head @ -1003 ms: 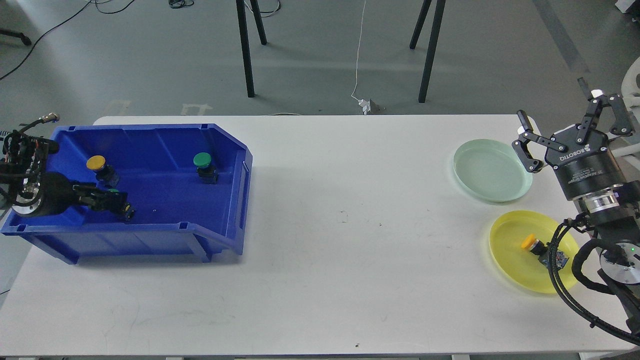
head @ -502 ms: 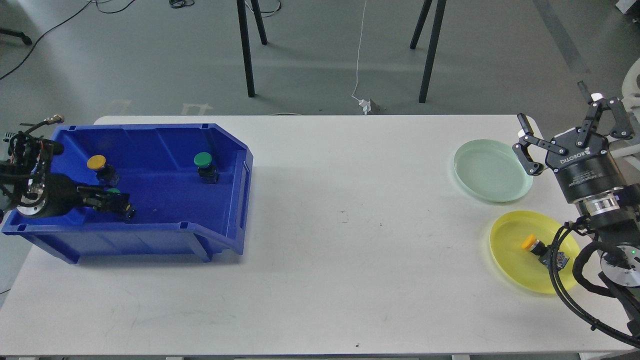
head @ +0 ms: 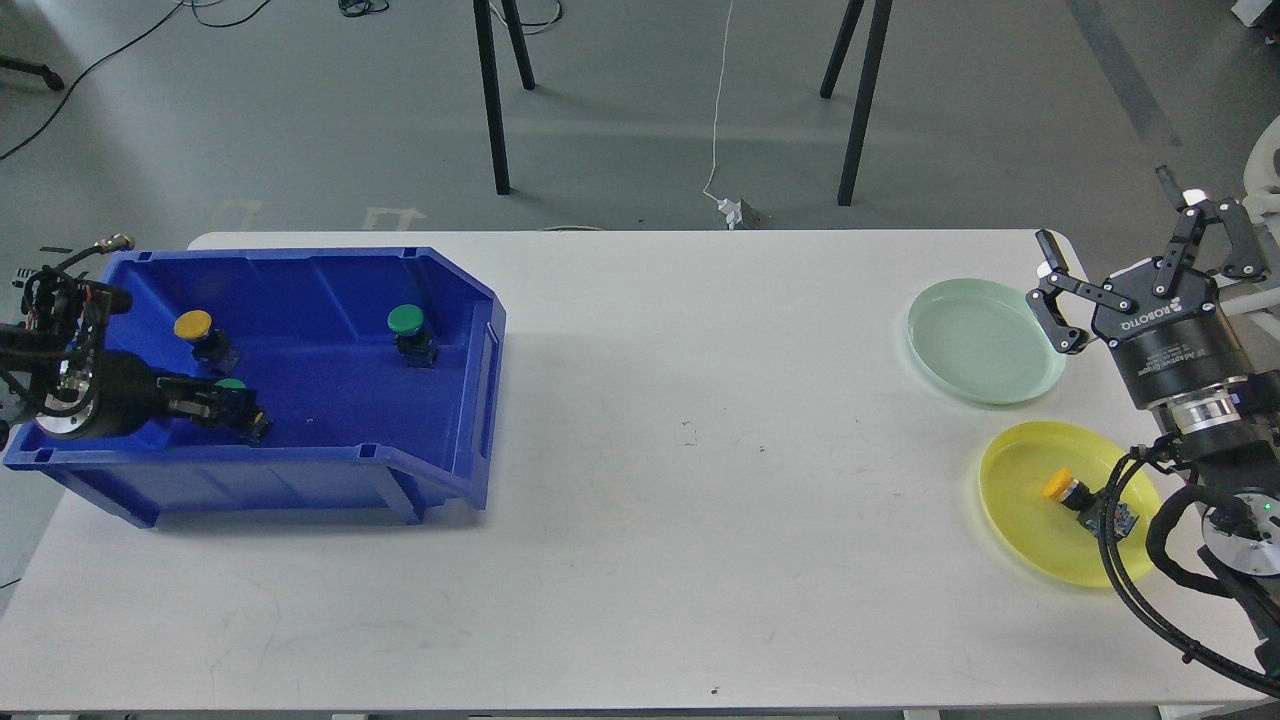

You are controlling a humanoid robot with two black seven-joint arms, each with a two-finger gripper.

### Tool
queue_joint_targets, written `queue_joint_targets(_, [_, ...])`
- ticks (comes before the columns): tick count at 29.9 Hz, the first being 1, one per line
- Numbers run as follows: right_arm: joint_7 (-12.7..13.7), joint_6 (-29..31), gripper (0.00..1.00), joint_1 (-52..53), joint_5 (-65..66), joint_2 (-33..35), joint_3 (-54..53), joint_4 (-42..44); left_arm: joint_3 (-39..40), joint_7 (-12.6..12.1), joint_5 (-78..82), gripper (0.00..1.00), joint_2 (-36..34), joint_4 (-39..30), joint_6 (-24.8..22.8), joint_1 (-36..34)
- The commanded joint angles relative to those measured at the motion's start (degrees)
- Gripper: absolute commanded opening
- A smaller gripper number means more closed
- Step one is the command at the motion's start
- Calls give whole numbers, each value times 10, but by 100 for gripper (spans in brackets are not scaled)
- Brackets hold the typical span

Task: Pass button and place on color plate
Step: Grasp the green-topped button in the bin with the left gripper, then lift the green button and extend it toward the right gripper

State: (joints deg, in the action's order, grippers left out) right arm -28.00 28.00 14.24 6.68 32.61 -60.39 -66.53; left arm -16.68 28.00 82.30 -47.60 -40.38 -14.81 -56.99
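Note:
A blue bin stands at the table's left. In it are a yellow button, a green button and a second green button. My left gripper reaches into the bin low at its front left, right beside that second green button. Its dark fingers cannot be told apart. At the right lie a pale green plate, which is empty, and a yellow plate holding a yellow button. My right gripper is open and empty, raised beside the green plate.
My right arm's cables hang over the yellow plate's right side. The table's far edge runs behind the bin and the plates. Black stand legs are on the floor beyond.
My left gripper has moved slightly right inside the bin, and the small yellow spot at its tip still shows. My right arm has sunk a little.

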Motion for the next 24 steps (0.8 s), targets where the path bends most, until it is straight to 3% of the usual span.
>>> queue_joint_targets(1, [0, 0, 98, 0, 0, 0, 0, 0, 2, 0, 0, 18, -3, -1, 0, -5])
queue_joint_targets(6, [0, 0, 98, 0, 0, -1, -4, 0, 12, 0, -5, 17, -43, -39, -10, -40])
queue_joint_targets(9, [0, 0, 98, 2, 1, -1, -13, 0, 35, 0, -9, 17, -103, -143, -29, -101])
queue_joint_targets(14, [0, 0, 99, 8, 1, -1, -22, -1, 138, 0, -41, 17, -166, -333, -106, -165])
queue_joint_targets(18, [0, 0, 99, 11, 17, 0, -17, -4, 168, 0, -174, 17, -141, -390, -109, -163])
queue_joint_targets(24, [0, 0, 99, 27, 149, -11, -22, -37, 170, 0, -296, 18, -2, -404, -85, -150])
